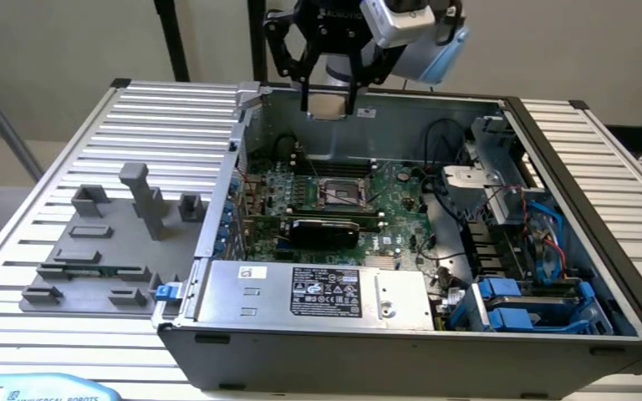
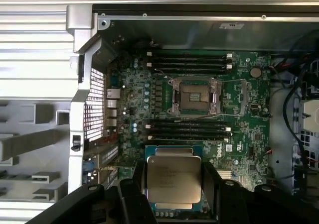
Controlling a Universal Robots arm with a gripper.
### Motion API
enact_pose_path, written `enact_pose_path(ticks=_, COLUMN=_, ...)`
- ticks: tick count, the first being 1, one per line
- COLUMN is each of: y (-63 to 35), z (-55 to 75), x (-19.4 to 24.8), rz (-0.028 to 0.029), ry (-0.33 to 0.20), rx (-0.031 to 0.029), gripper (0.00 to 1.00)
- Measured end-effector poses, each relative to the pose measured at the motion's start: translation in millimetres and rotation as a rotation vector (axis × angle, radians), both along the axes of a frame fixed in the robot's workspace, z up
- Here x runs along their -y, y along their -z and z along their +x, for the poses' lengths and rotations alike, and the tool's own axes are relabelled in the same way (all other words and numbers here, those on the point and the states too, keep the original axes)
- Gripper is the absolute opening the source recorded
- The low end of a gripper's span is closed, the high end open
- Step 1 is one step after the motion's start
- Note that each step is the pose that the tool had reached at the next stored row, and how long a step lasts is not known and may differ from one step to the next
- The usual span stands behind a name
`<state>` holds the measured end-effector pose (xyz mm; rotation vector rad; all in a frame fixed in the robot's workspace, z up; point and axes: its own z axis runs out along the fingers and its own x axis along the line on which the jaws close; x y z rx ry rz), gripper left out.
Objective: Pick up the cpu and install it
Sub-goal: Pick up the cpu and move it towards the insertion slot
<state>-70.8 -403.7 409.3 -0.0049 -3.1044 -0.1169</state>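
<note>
CPU (image 2: pixel 174 180) pinched at two opposite edges, silver lid facing wrist cam, betw black fingers (image 2: pixel 132 194) of gripper (image 1: pixel 328 100). Held in air, clear above open PC case (image 1: pixel 410 355), not touching mobo (image 2: pixel 249 129). Socket (image 2: pixel 195 95) w/ metal frame near board centre, well apart from CPU; RAM slots (image 2: pixel 189 129) either side of it. Grey fixture blocks (image 1: pixel 109 246) on slatted worktop (image 1: pixel 594 167), exterior view's left, outside case.

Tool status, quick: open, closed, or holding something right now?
Tool: closed on the cpu, which it holds above the motherboard.
</note>
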Motion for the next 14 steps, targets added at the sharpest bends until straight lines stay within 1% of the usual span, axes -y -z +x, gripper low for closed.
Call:
enact_pose_path(ticks=9, y=15.8, z=23.7, x=-21.2, rz=0.0016, ry=0.0, rx=0.0, gripper=0.55)
enact_pose_path(ticks=11, y=19.4, z=26.8, x=-26.7, rz=0.0018, ry=0.0, rx=0.0001, gripper=0.55)
enact_pose_path(ticks=14, y=24.9, z=30.2, x=-36.3, rz=0.0019, ry=0.0, rx=0.0, gripper=0.55)
